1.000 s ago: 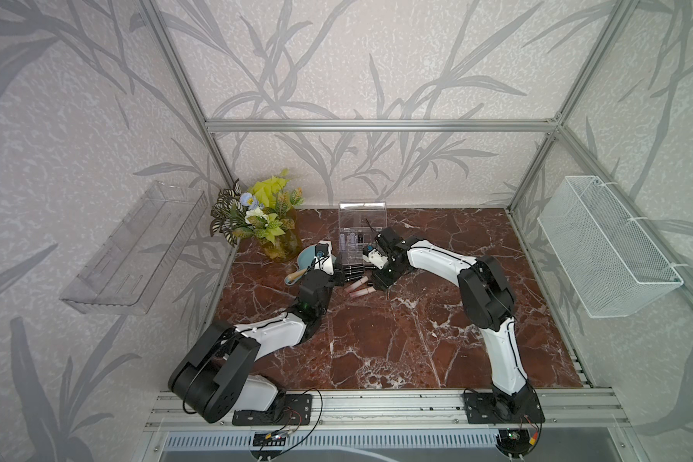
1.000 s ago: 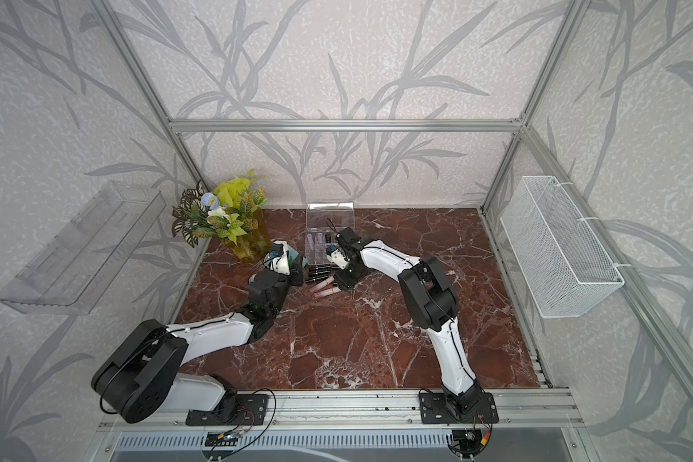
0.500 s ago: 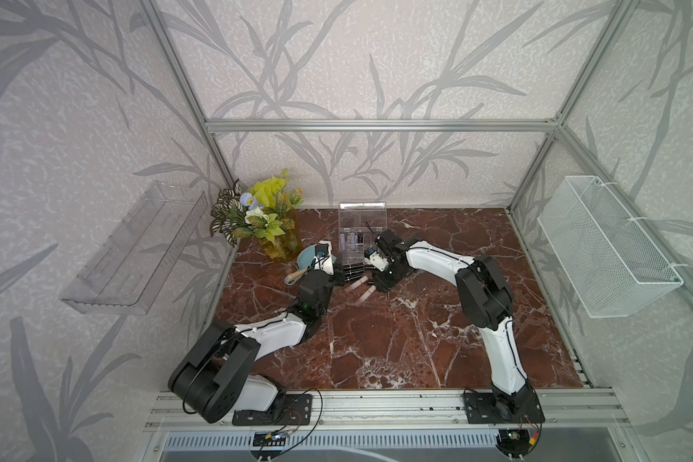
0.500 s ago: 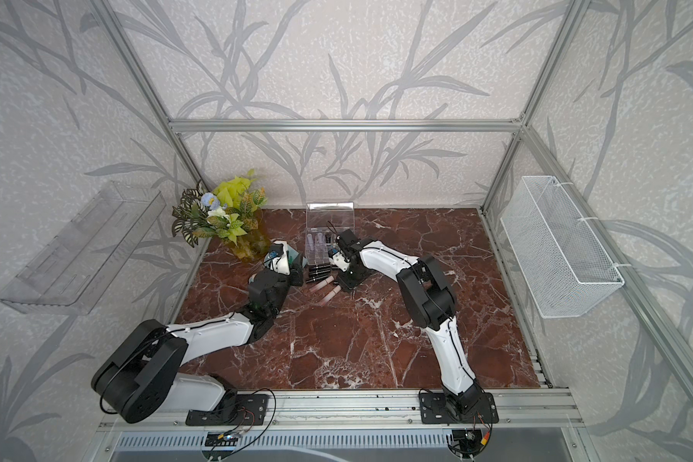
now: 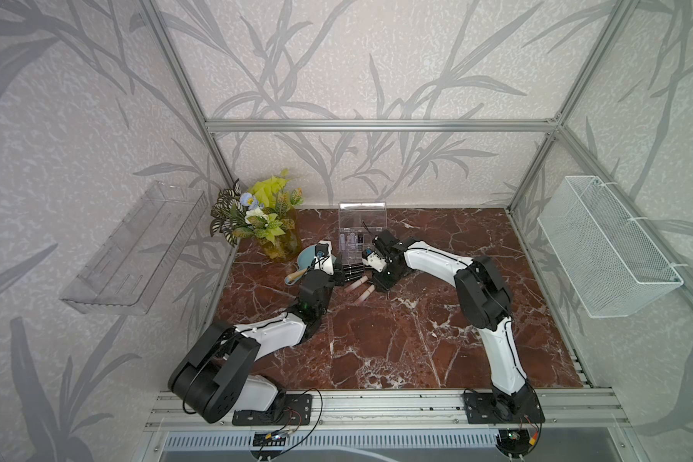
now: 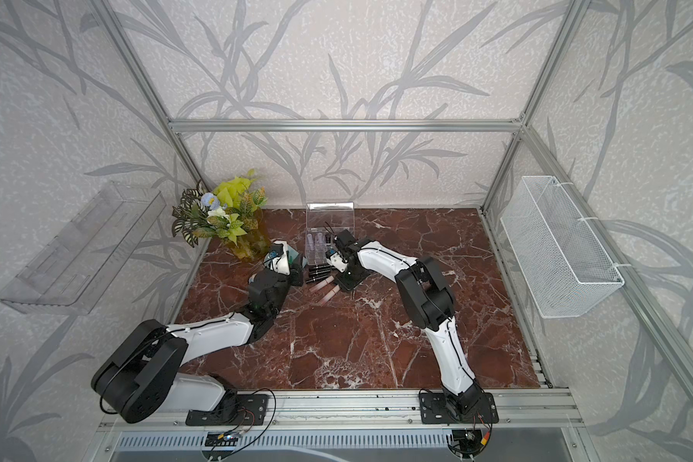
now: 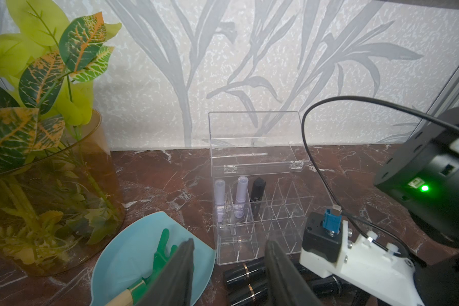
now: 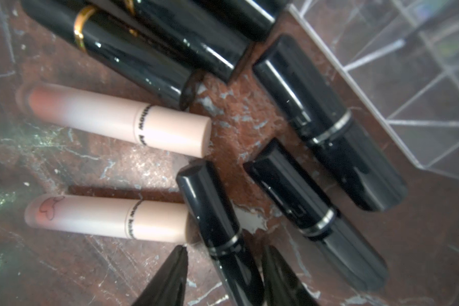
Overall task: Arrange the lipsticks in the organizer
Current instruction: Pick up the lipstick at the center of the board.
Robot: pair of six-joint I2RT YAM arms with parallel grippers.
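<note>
The right end effector (image 8: pixel 225 247) straddles a black lipstick (image 8: pixel 210 201), jaws apart, beside the organizer (image 8: pixel 408 79) near the back edge of the bench (image 5: pixel 437 328); the left end effector (image 7: pixel 229 241) is spread and empty.

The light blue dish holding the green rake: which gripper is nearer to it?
Left. The left gripper hovers at the rim of the dish; the right gripper is farther, straddling a black lipstick.

A black lipstick (image 8: pixel 210 206) runs out of frame between the cropped fingers (image 8: pixel 167 278) of the right gripper (image 8: pixel 224 247); contact unclear. Only a blurred corner of the organizer (image 8: pixel 408 79) shows. A green rake (image 7: pixel 161 246) is partly hidden behind a finger of the left gripper (image 7: pixel 229 242). In both top views the loose lipsticks (image 5: pixel 351 269) (image 6: pixel 318 273) are too small to count.
</note>
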